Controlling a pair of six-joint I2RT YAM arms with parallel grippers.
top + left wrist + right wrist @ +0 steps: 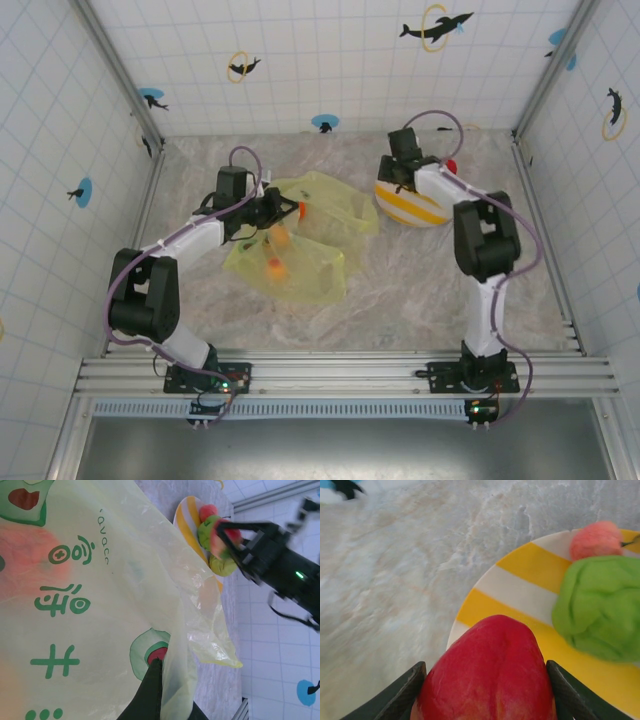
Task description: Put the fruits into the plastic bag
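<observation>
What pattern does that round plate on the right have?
The plate has broad yellow and white stripes, clearest in the right wrist view.

Red fruit [487, 677] at plate [520, 592]; crumpled bag [320, 268]

Marbled grey table [400, 300], yellow-green plastic bag [310, 265] lying left of centre, striped plate [410, 210] toward back right.

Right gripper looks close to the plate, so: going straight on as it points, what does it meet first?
The red fruit in the right gripper would likely press onto the striped plate first; the green fruit lies off to the side.
</observation>
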